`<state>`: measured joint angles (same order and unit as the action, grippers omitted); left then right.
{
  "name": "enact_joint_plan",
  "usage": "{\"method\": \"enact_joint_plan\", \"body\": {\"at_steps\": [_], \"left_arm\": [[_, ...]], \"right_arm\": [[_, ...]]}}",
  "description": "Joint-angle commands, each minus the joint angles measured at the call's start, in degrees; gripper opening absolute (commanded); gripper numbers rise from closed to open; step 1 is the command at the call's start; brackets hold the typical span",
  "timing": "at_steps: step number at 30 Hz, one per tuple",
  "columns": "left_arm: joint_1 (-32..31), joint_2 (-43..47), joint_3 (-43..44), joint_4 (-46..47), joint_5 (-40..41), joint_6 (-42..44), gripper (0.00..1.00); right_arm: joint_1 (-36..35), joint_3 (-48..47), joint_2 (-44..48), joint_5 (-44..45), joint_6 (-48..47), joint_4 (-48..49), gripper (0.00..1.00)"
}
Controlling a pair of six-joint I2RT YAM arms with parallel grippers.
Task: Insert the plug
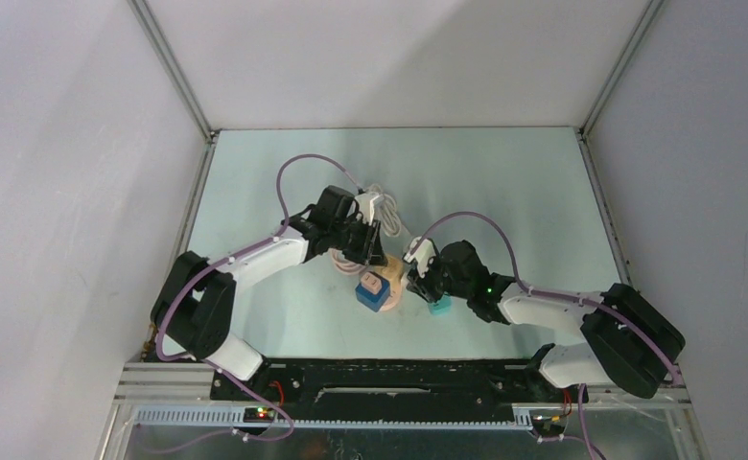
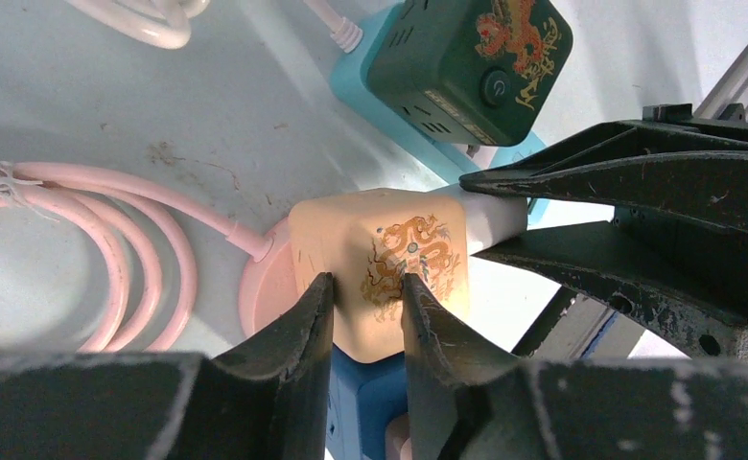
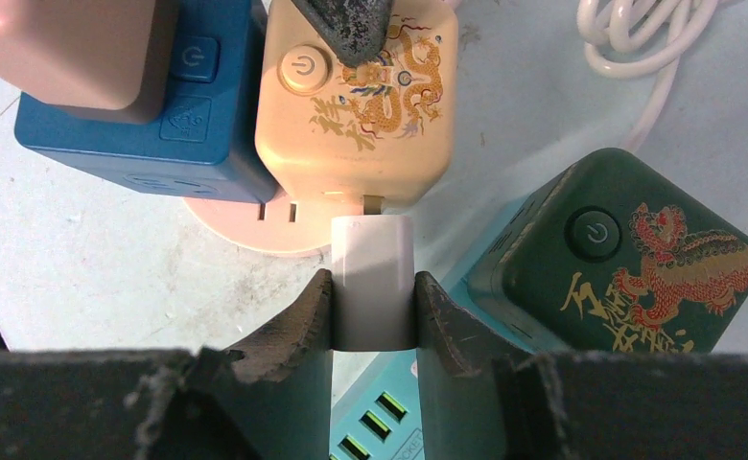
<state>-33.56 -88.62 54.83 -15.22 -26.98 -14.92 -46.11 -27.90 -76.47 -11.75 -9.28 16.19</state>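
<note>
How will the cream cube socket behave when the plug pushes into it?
Probably rigid: the cream cube looks like hard, glossy plastic, so likely slippery. It perches on a small pink base, so it might tip or slide unless the left gripper braces it.

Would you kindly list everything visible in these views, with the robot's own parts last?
cream cube: one, cream with a dragon print, on the pink base, mid-table
pink base: one, pink and round, under the cream cube
blue cube: one, blue, right beside the cream cube
pink block: one, pale pink, overlapping the blue cube
green cube: one, dark green with a dragon print, on the teal strip
teal strip: one, teal, under the green cube
white plug: one, white, at the cream cube's side, a prong still showing
pink cable: one coil, pink, beside the pink base
white cable: one coil, white, farther back
table: one, pale grey-green
left gripper: black jaws over the cream cube, grip unclear
right gripper: black jaws shut on the white plug
</note>
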Motion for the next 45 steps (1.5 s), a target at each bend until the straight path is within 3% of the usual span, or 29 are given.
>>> {"method": "enact_joint_plan", "body": {"at_steps": [1,11,22,45], "left_arm": [[-2.01,-2.52,-0.99,0.15,-0.66,1.21,0.28],[-2.66,-1.71,-3.22,1.27,-0.35,-0.27,0.24],[-3.09,0.99,-8.82,3.24,4.74,-2.13,0.27],[-5.44,-0.85,-14.06,7.15,5.13,-4.33,0.23]], "right_arm": [[-0.37,-3.95,-1.92,-2.02,3.71,13.09,0.00],[-0.39,-9.04,-4.77,-1.19,5.70,11.47,0.00],[1.53,-10.26,-3.62,-2.54,10.97,9.27,0.00],[-2.48,-9.19,-10.42,2.29,10.73,22.38,0.00]]}}
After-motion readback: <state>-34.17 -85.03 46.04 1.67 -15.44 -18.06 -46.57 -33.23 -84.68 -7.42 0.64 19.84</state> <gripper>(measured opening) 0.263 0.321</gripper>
